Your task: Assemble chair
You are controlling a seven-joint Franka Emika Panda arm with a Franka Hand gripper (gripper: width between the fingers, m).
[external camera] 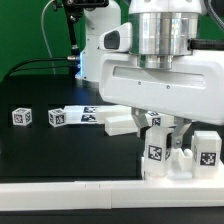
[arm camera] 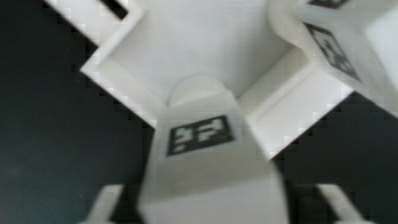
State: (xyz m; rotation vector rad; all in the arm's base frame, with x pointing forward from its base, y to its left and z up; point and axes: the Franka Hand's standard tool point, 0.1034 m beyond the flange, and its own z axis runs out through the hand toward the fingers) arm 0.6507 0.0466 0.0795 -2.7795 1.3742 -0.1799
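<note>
Gripper (arm camera: 214, 208) spread astride tagged chair piece (arm camera: 201, 135), gap either side; loose white part (external camera: 118, 124) nearby.

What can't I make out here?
1. Exterior view: the gripper tips merge with the white chair parts, so the grip is unclear.
2. Exterior view: the arm hides whatever lies behind it.
3. Wrist view: the fingers are cut off by the edge, so contact with the tagged part is unclear.

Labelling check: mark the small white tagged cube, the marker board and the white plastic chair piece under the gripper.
Small white tagged cube (external camera: 21, 117), exterior view, tagged face.
Marker board (external camera: 72, 116), exterior view, strip's middle.
White plastic chair piece (external camera: 155, 153), exterior view, its tag.
</note>
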